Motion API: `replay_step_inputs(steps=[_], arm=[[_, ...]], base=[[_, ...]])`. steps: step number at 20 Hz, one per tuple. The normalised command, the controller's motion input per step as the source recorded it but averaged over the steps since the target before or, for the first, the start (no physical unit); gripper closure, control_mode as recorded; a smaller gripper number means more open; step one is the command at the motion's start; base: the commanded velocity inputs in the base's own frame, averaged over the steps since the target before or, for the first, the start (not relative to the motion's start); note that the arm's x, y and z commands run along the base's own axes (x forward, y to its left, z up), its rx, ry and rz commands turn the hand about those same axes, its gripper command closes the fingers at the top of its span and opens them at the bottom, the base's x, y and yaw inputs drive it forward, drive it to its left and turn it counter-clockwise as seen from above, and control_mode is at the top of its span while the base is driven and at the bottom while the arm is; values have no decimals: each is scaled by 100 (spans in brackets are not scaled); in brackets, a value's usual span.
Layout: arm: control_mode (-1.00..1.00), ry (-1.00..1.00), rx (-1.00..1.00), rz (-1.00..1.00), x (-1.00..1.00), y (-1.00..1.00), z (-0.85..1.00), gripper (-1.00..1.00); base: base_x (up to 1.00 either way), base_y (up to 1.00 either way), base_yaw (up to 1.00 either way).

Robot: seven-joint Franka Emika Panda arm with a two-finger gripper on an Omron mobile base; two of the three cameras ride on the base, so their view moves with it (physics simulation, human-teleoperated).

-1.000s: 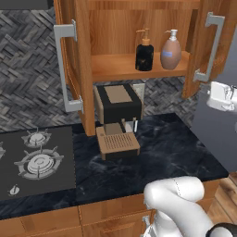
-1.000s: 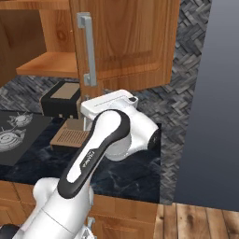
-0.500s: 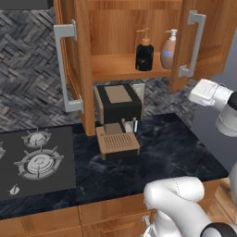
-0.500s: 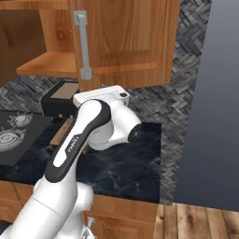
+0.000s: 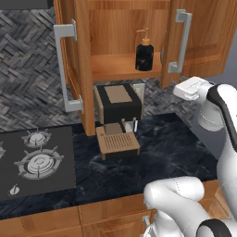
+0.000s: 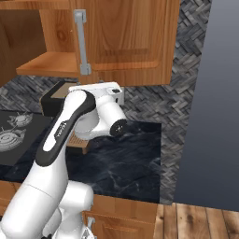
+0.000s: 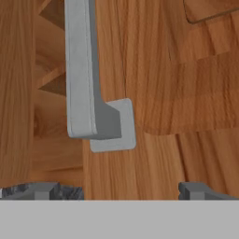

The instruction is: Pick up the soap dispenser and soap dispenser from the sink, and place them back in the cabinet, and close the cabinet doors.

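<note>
The right cabinet door has swung most of the way shut over the last second, now hiding the peach-orange dispenser that stood on the shelf, while the arm has followed it in toward the cabinet. Nearest the camera, the dark marble counter carries a gas hob at left and a black coffee machine at centre. Just beyond and to the right, the gripper faces the door's lower panel with its finger tips spread as wide as they go and nothing between them. In the hand view the grey bar handle lies just ahead of the gripper and to the left of its centre line, its long axis running up the door, its foot plate closest to the fingers. Any final push looks set to land on the bare wood beside that handle. Farther back, the black soap dispenser with its tan pump stands upright on the inner shelf, toward its right end. The left door stands wide open, edge-on to the room, so it appears to be the half of the closing job not yet done. No brand or lettering can be read on the dispenser or the machine.
</note>
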Motion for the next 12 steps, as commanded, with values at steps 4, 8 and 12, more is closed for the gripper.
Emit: replay_step_inputs(steps=[4,8,12], arm=[[-100,0,0,-10,38,16,9,-100],[-100,0,0,-10,35,14,8,-100],[-100,0,0,-9,35,12,6,-100]], base=[[0,0,0],[0,0,0],[0,0,0]])
